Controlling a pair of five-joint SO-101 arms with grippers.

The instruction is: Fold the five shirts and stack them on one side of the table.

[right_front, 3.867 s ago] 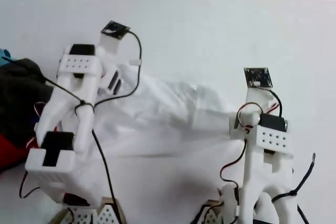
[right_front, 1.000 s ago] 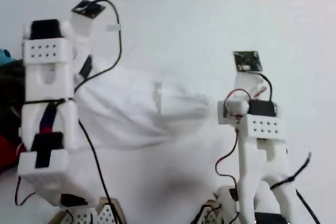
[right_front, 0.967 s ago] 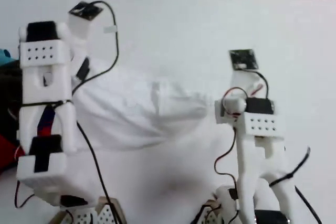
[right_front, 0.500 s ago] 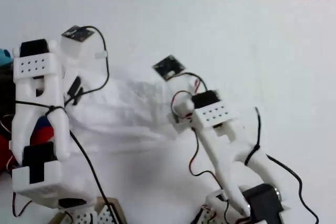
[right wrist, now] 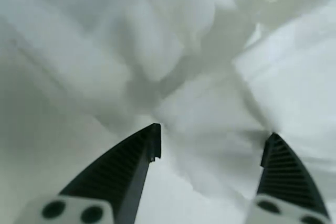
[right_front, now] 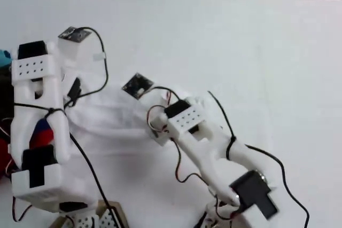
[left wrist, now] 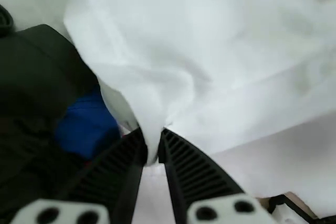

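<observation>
Gripping a fold of the white shirt (left wrist: 210, 51), the left gripper (left wrist: 151, 148) is shown with its two black ribbed fingers pressed together on the cloth, a narrow ridge of fabric being pinched between them. Beside that fold, a dark garment (left wrist: 37, 61) and a blue garment (left wrist: 84, 127) are seen bunched against each other, partly covered by the white cloth.

From above, the white shirt (right_front: 117, 118) is seen crumpled on the left half of the white table (right_front: 240, 41), between the two arms. The left arm (right_front: 35, 105) is stretched along the table's left side, and a patch of red cloth (right_front: 4, 156) is visible at the very edge next to it. The right arm (right_front: 208, 142) is slanted across toward the shirt, its wrist end set over the garment's right-hand part.

In the right wrist view, the right gripper (right wrist: 212, 137) is held with its fingers spread wide apart, nothing being caught between them. Rumpled white fabric lies close beneath the fingers, heaped in soft folds and ridges; whether the fingertips are touching the cloth cannot be told. The far and right-hand stretches of the table are covered by a plain white surface.
</observation>
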